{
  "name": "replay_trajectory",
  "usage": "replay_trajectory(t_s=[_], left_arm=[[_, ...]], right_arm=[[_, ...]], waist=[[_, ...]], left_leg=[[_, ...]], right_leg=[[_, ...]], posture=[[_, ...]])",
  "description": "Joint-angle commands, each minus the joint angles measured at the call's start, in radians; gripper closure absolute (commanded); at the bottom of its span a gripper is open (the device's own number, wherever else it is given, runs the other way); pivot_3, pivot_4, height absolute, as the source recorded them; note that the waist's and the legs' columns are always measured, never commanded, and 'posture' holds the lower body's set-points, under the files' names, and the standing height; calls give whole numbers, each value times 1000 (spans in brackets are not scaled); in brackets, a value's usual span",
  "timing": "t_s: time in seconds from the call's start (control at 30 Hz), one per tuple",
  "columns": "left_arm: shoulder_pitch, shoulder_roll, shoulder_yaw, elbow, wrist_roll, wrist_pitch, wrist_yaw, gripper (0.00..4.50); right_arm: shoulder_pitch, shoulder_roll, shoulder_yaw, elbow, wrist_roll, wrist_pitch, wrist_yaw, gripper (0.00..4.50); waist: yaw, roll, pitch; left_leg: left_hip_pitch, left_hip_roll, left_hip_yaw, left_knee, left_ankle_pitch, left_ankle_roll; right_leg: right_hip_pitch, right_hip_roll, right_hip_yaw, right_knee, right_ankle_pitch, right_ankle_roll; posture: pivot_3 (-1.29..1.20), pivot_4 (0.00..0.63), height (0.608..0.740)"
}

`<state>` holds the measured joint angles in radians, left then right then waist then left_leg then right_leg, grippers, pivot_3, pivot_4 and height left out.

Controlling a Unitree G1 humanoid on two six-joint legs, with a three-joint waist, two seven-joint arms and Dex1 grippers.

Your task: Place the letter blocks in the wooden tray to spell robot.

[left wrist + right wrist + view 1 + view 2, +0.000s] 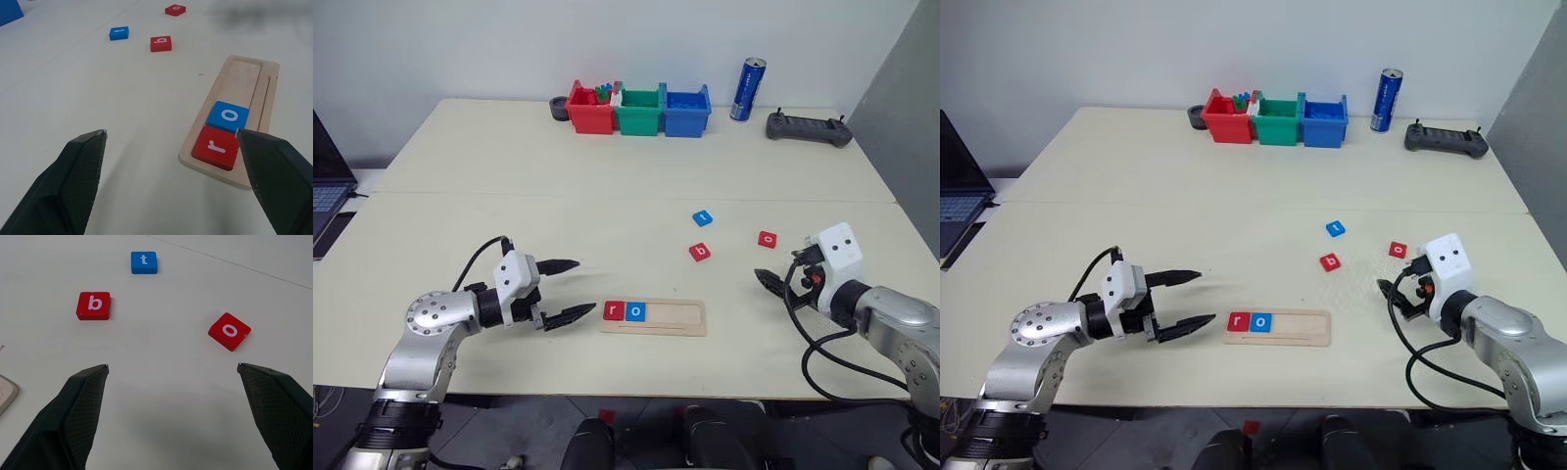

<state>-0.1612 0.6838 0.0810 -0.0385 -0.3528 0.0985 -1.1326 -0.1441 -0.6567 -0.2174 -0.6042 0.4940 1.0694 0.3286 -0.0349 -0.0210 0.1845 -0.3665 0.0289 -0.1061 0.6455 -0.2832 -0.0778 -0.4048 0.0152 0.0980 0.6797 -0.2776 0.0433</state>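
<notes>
A wide, pale cream surface [607, 196] carries everything. Near its front edge lies the long, narrow pale wooden tray [671, 317], its long axis running left to right. A red square tile marked "r" [614, 311] and a blue square tile marked "o" [635, 312] fill its two leftmost places; three places stand bare.

The left end effector [560, 291] hovers just left of the tray, black fingers spread, holding nothing. The right end effector [770, 280] hovers right of the tray, fingers likewise spread and empty.

Three loose tiles lie beyond the tray towards the right: a red "b" tile [93, 305], a blue "t" tile [144, 262] and a red "o" tile [229, 331]. The "b" probably goes next. It lies ahead of the right end effector and slightly towards the tray, so the right arm is the nearer.
</notes>
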Motion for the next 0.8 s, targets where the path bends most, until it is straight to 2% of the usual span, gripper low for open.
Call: replay_trajectory(t_s=[0.03, 0.4, 0.8], left_arm=[[-22, 4, 2, -2, -12, -14, -8, 31], [-16, 5, 0, -16, -5, -21, 0, 31], [-49, 15, -10, -139, -21, 111, 48, 31]], right_arm=[[-16, 2, -35, -43, 3, -3, -9, 0], [-36, 1, -3, -6, -27, -60, 1, 0], [-49, -1, 14, 23, -49, -83, 10, 0]], waist=[[0, 0, 0], [0, 0, 0], [-1, 0, 0]], left_leg=[[0, 0, 0, 0, 0, 0], [0, 0, 0, 0, 0, 0], [0, 0, 0, 0, 0, 0]], right_leg=[[0, 0, 0, 0, 0, 0], [0, 0, 0, 0, 0, 0], [0, 0, 0, 0, 0, 0]], posture=[[0, 150, 740], [0, 150, 740], [0, 150, 740]])
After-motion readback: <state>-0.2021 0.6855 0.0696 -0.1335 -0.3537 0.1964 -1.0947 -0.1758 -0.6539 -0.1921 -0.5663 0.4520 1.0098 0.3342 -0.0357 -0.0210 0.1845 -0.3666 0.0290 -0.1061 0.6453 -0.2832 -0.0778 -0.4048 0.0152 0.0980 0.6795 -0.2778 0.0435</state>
